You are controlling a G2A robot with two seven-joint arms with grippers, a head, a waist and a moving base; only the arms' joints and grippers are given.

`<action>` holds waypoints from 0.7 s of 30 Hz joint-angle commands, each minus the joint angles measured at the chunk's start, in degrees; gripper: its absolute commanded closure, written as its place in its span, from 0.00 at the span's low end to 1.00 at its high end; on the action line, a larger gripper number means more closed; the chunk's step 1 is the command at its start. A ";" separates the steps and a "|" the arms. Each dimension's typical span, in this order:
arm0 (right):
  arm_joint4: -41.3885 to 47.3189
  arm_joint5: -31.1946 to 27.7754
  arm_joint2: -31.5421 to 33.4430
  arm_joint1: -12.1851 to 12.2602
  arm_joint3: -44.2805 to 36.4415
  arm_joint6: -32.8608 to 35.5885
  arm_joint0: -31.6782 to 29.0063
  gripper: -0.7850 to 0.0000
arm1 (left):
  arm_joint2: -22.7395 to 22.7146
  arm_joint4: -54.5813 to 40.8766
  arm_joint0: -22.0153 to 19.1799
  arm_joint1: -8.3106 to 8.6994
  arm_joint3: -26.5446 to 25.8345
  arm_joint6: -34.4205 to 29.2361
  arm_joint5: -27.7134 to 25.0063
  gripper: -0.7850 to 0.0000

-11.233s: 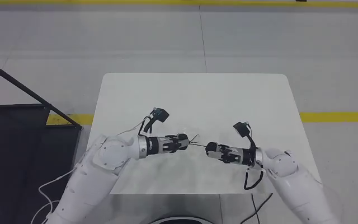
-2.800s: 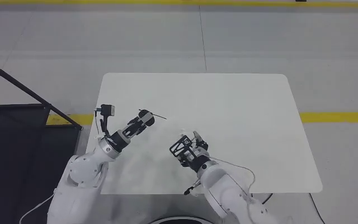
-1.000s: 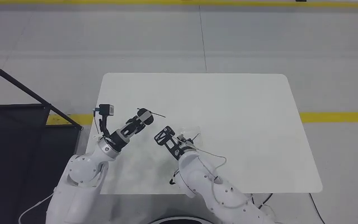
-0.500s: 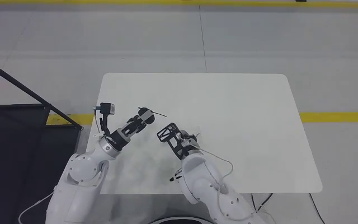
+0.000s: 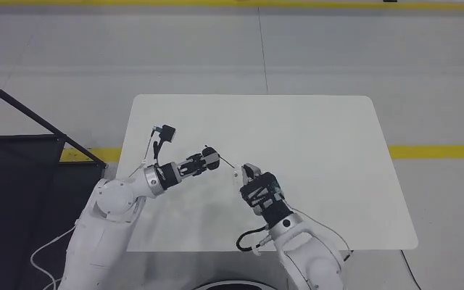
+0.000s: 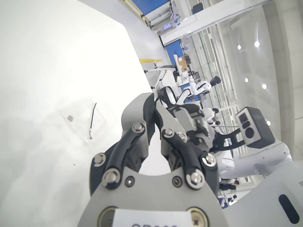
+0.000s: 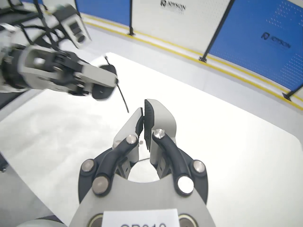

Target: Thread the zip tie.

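My left gripper [image 5: 212, 156] is above the table's left half, shut on a thin black zip tie [image 5: 225, 164] whose free end points toward the right gripper. From the right wrist the tie [image 7: 122, 97] slants out of the left gripper [image 7: 111, 77], its tip just short of my right gripper [image 7: 143, 111]. The right gripper [image 5: 245, 174] is shut, and I see nothing between its pads. The left gripper's fingertips [image 6: 153, 102] are pressed together.
A second black zip tie [image 6: 92, 116] lies on a clear plastic sheet [image 6: 75, 112] on the white table [image 5: 326, 145], below the two grippers. A black frame stands off the table's left edge. The right and far parts of the table are bare.
The left gripper has moved right toward the table's middle with the zip tie. The right arm has swung round, so its gripper now sits just right of the tie's tip.
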 commanded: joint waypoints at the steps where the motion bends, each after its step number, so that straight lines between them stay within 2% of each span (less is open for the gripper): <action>1: 3.56 -7.39 4.19 0.82 -0.54 -7.39 -2.79 1.00 | 1.45 -0.84 -2.17 -0.04 1.72 -2.04 0.74 1.00; 7: 8.19 -17.67 11.34 2.26 -0.71 -18.74 -7.89 1.00 | 4.84 0.44 -6.06 -0.15 4.53 -3.58 0.59 1.00; 21: 8.91 -17.79 12.27 2.41 -0.42 -18.70 -8.69 1.00 | 6.35 2.32 -6.26 -0.12 4.28 -3.37 0.42 1.00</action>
